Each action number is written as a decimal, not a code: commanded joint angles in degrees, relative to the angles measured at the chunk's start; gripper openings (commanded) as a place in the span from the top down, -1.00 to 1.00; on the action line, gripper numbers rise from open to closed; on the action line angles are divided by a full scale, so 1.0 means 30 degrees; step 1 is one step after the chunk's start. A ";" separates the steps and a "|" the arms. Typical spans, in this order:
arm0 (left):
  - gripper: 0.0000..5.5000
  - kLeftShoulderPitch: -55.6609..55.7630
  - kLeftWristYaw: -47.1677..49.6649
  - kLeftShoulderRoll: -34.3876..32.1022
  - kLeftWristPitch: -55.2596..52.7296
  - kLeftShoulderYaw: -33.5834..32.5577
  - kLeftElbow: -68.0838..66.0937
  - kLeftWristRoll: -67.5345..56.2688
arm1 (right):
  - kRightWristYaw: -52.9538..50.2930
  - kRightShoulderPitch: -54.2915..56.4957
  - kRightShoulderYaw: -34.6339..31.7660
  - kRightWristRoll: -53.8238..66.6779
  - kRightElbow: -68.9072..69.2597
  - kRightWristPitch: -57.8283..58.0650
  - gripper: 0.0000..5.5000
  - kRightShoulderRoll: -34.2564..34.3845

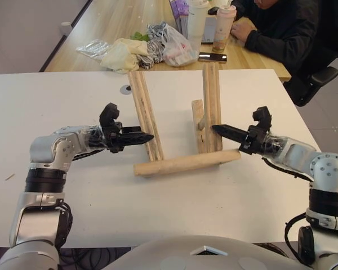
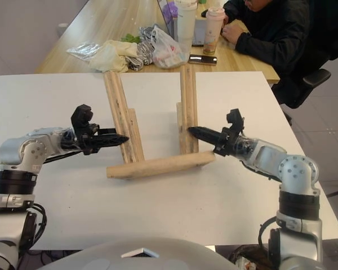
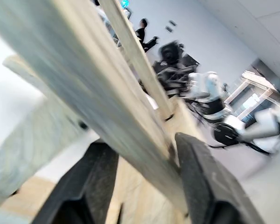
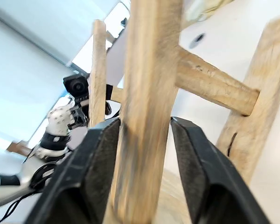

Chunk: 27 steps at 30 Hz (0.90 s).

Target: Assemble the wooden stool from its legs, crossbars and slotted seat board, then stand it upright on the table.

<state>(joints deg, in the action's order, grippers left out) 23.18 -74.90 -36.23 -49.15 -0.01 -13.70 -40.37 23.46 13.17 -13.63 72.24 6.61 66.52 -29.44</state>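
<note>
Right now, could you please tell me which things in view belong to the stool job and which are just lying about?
For the job: left leg frame, gripped by the left claw; right leg frame, gripped by the right claw; seat board, lying across their near ends.
Lying about: plastic bag, yellow cloth, pink cup, phone, all on the wooden table behind.

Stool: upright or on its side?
On its side: the stool lies on the table, legs flat along it, seat board at the near end.
</note>
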 commanded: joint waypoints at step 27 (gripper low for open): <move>-0.25 -0.4498 -0.0804 -0.1359 1.1135 0.1375 0.1112 0.6596 | 1.3092 -0.3638 0.5140 -1.5021 -0.2046 -1.6482 -0.28 -0.2499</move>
<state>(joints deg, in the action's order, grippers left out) 7.61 -78.19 -40.95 -16.41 4.17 -9.74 -21.26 62.38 0.51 1.19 28.45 1.74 18.08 -38.24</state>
